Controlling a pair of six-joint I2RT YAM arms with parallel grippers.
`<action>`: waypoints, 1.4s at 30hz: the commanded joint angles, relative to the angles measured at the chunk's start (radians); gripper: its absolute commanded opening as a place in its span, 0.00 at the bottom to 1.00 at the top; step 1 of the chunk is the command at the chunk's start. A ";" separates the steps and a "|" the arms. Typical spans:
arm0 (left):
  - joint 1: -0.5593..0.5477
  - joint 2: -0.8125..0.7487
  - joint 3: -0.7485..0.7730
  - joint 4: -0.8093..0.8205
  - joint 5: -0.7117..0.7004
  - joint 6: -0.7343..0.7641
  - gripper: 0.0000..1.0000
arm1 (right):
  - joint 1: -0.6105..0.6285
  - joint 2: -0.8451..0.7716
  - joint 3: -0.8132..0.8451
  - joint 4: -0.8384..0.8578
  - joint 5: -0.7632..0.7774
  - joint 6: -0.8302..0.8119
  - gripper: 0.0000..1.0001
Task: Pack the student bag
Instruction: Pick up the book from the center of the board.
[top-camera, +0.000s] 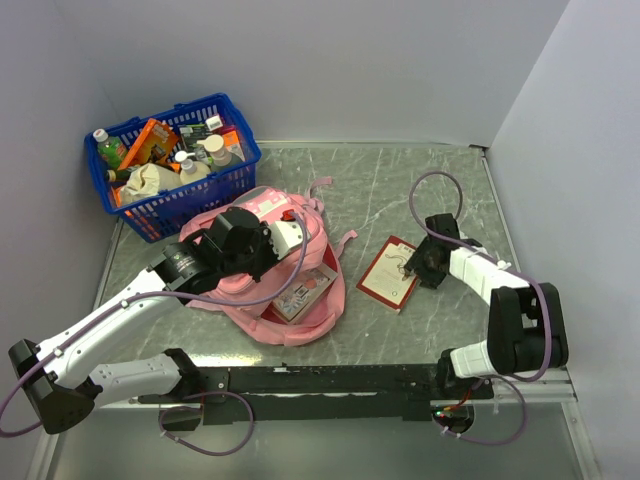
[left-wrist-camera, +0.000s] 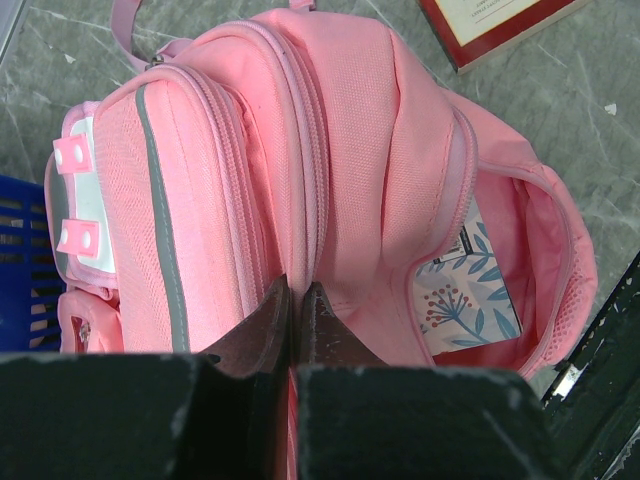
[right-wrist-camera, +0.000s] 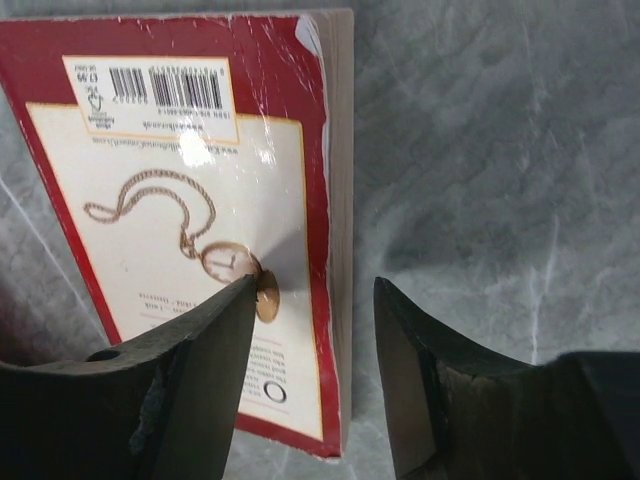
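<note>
Up close, two dark, flat fingers of the left claw (left-wrist-camera: 298, 290), pressed together and pinching a fold of soft pink cloth on the student bag (left-wrist-camera: 360, 150). Big and puffy, made of bumpy woven cloth, with a shiny grey stripe (left-wrist-camera: 160, 220) down the front pocket and a smooth white patch (left-wrist-camera: 88, 200) with little pink squares. Lying on the grey, stone-look surface (right-wrist-camera: 500, 150), left of the middle, just beside a blue plastic basket (top-camera: 190, 205) with a grid of holes, full of bottles and packets. Main pocket gaping open, with a flat thing (left-wrist-camera: 465, 300) inside, printed with blue leaves and red berries. Over on the right, apart from the bag, a thin book (right-wrist-camera: 180, 180) flat on the surface: glossy red cover, a cream box, a gold chain picture and a barcode. Low over it, the right claw (right-wrist-camera: 315, 290), wedge-shaped fingers spread apart, one above the cover, the other above bare surface, the book's long page edge between them. Touching the book or not: cannot tell.
</note>
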 joint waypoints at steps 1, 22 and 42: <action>-0.007 -0.019 0.081 0.127 0.031 0.003 0.05 | -0.005 0.029 -0.002 0.117 -0.005 0.013 0.55; -0.007 -0.025 0.064 0.121 0.028 0.004 0.05 | 0.144 0.287 0.192 0.254 -0.225 -0.104 0.44; -0.007 -0.025 0.047 0.132 0.031 0.010 0.05 | 0.287 0.152 0.208 0.348 -0.366 -0.007 0.48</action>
